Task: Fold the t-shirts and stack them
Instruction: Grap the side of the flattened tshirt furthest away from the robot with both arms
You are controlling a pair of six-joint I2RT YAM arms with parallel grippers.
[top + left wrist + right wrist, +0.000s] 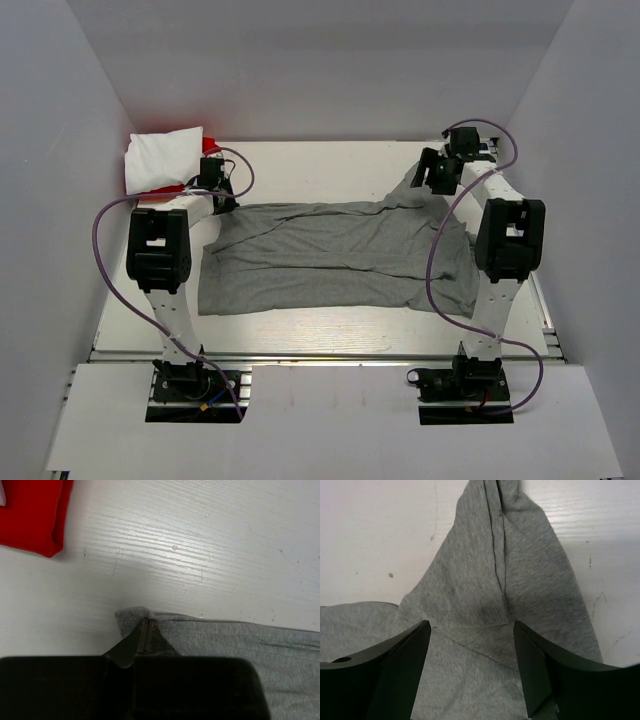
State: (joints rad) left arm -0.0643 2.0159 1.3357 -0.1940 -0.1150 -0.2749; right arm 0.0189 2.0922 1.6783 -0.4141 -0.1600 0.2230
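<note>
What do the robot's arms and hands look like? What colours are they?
Each arm has white tube-like links joined by chunky black blocks: the left arm and the right arm match. A thin purple cable loops along each one. They stand on black base plates. The left hand and right hand have dark, wedge-shaped fingers.

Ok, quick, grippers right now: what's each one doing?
Left gripper: closed, pinching the edge of the grey t-shirt.
Right gripper: open over the same shirt, holding nothing.
</note>
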